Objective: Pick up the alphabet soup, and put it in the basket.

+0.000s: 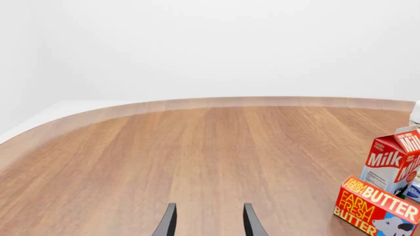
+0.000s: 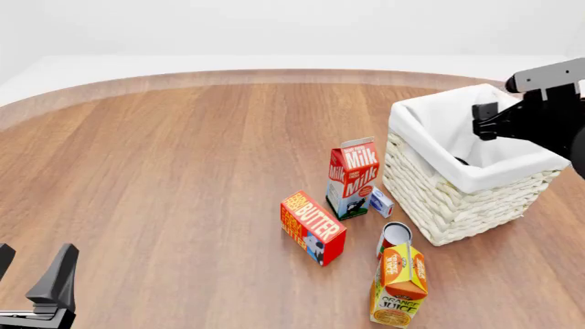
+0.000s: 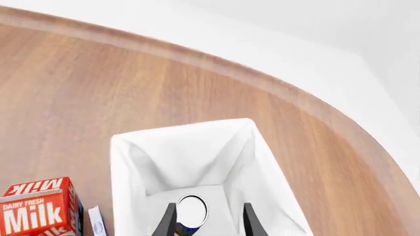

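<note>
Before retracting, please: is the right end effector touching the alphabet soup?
Cannot tell. Right wrist view: alphabet soup lies in the basket between spread fingers of the right end effector, one bordering it.

Readable lettering appears on three packages near the table's middle. The red-and-white milk carton (image 2: 352, 176) bears "Milk" in white on its red panels; the right wrist view adds "DAIRY FRESH" above it. The red butter box (image 2: 313, 227), left of and nearer than the carton, reads "FARM FRESH BUTTER" in yellow. The nearest orange carton (image 2: 399, 284) shows "ORANGE JUICE".
</note>
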Controlling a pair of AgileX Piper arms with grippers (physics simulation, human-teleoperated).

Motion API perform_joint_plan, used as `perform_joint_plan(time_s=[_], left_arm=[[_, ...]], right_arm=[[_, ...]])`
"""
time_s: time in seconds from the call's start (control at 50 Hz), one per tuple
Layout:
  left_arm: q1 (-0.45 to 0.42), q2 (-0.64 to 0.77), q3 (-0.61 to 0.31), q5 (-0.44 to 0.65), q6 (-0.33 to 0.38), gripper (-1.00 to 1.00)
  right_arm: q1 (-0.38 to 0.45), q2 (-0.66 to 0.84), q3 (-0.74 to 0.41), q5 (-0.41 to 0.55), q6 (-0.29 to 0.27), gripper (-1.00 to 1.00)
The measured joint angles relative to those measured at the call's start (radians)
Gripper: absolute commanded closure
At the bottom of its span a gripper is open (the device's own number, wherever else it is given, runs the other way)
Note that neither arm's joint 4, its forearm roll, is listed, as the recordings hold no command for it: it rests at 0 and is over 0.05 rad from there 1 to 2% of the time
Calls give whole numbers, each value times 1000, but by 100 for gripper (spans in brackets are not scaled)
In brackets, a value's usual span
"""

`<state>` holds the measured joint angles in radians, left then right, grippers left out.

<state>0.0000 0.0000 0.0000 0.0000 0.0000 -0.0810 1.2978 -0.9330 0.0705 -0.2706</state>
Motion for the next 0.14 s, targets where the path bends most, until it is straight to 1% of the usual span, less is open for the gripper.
perform_joint_plan(time_s=[0.14], left_arm=[[0,0,0,0,0,-100]], right_arm=[[7,-42,22,1,-1,-100]])
